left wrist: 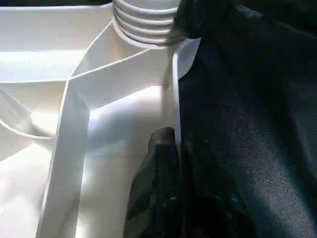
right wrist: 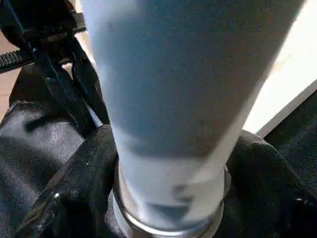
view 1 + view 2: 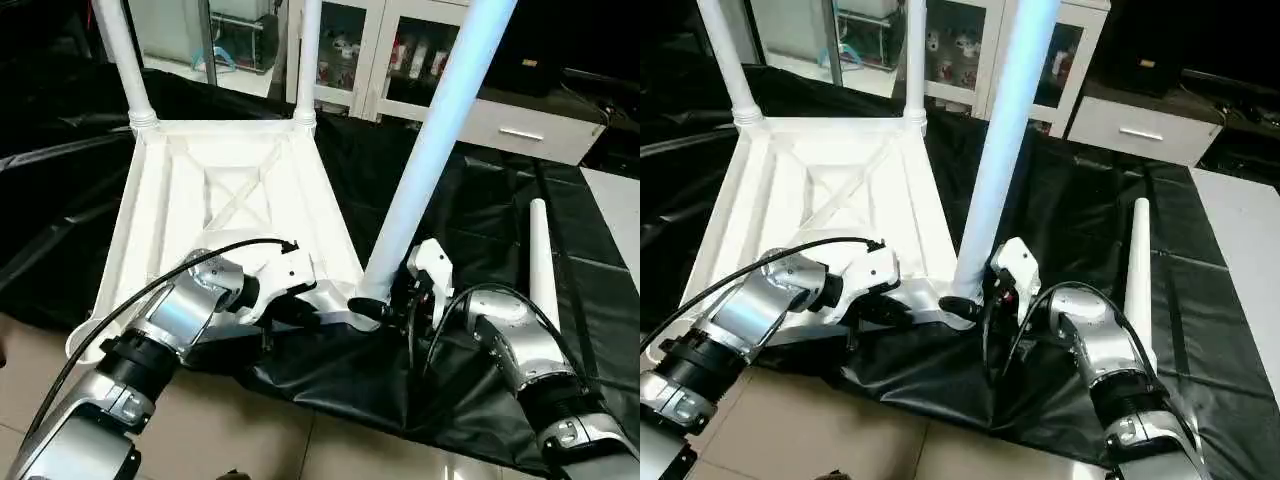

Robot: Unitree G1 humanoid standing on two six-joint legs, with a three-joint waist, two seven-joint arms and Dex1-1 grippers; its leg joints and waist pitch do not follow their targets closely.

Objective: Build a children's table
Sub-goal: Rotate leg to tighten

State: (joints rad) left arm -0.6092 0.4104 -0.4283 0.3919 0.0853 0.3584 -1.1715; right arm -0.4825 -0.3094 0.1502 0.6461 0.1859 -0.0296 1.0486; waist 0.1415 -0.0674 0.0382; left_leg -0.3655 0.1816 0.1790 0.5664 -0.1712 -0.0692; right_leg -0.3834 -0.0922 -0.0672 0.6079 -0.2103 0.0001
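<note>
The white tabletop (image 3: 230, 190) lies upside down on the black cover, ribbed underside facing up. Two white legs (image 3: 125, 60) (image 3: 308, 60) stand in its far corner sockets. A third leg (image 3: 440, 130) rises at a slant from the near right corner; my right gripper (image 3: 378, 300) is closing around its base, with black fingers (image 2: 74, 198) on both sides of the leg (image 2: 183, 74). My left gripper (image 3: 332, 314) is shut on the tabletop's thin near rim (image 1: 176, 89), close to that corner. Another leg (image 3: 542, 265) lies loose on the cover to the right.
The black cover (image 3: 470, 210) ends just before my arms, and the tan floor (image 3: 250, 430) shows beyond its edge. Glass-door cabinets (image 3: 400, 50) and a white drawer unit (image 3: 520, 125) stand behind the work surface. A black cable (image 3: 150, 290) loops over my left forearm.
</note>
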